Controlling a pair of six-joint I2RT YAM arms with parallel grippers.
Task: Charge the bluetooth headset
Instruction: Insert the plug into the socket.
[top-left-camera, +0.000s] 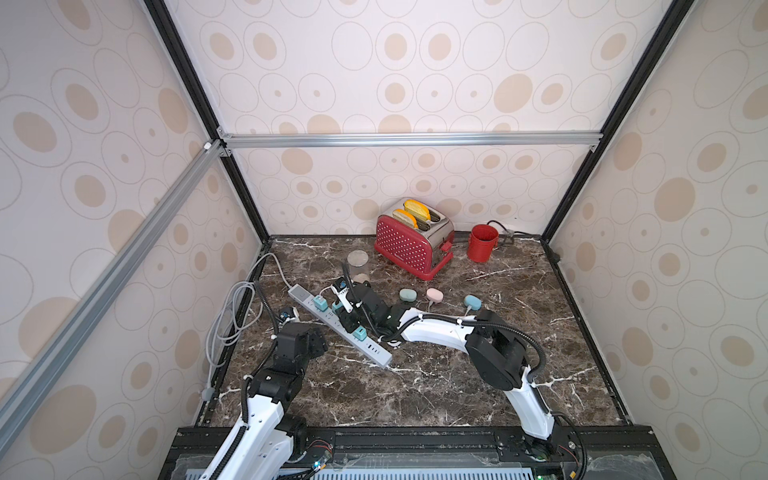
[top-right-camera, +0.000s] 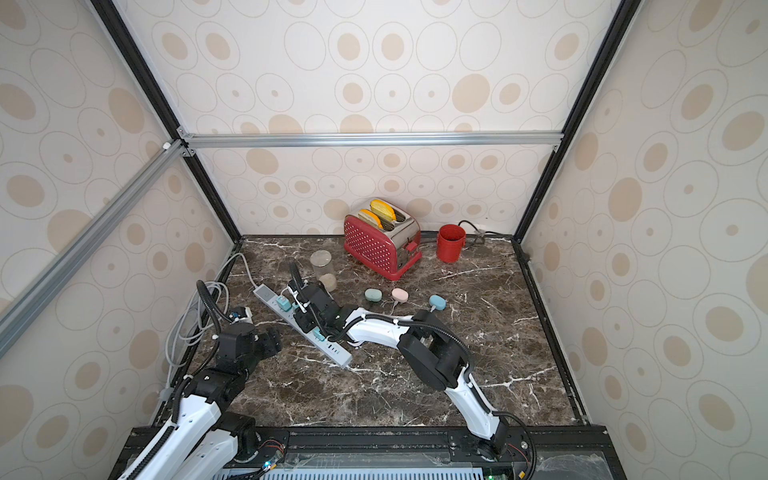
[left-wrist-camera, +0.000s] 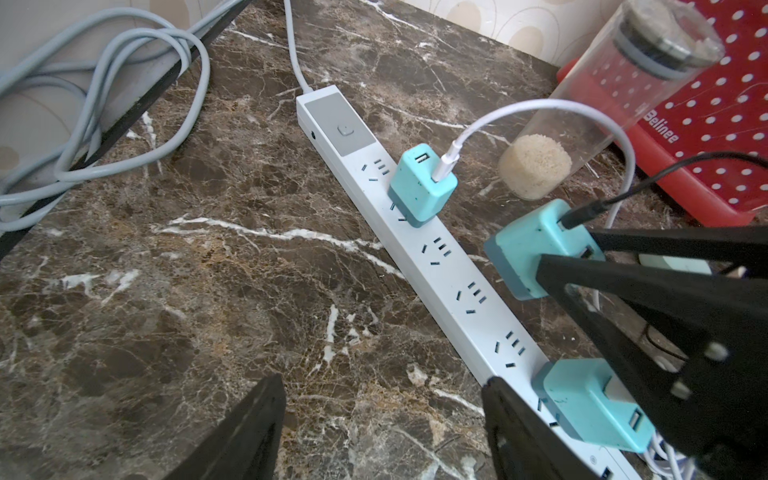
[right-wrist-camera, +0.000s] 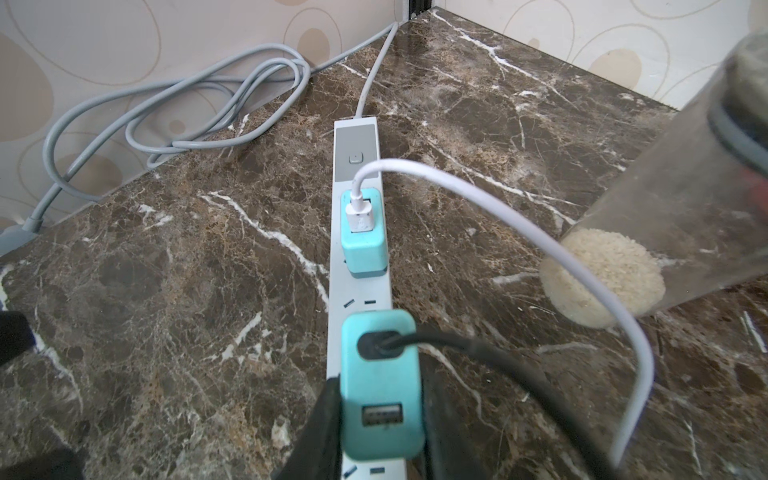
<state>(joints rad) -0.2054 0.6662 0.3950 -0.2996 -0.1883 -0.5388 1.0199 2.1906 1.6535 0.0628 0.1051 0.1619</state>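
Three small bluetooth headset cases lie mid-table: green (top-left-camera: 407, 294), pink (top-left-camera: 434, 294) and blue (top-left-camera: 472, 301); a white lead reaches the blue one. A white power strip (top-left-camera: 305, 297) (left-wrist-camera: 440, 270) lies diagonally at the left. My right gripper (right-wrist-camera: 380, 399) (top-left-camera: 343, 307) is shut on a teal charger (right-wrist-camera: 380, 374) (left-wrist-camera: 536, 245) with a black cable in it, held just above the strip. Two more teal chargers sit plugged in: each with a white cable (left-wrist-camera: 422, 185) (right-wrist-camera: 363, 237). My left gripper (left-wrist-camera: 382, 399) hangs open over bare marble beside the strip.
A clear jar (top-left-camera: 358, 266) with grains stands just behind the strip, close to the right gripper. A red toaster (top-left-camera: 409, 245) and a red cup (top-left-camera: 482, 243) stand at the back. Grey cable loops (top-left-camera: 232, 316) lie along the left wall.
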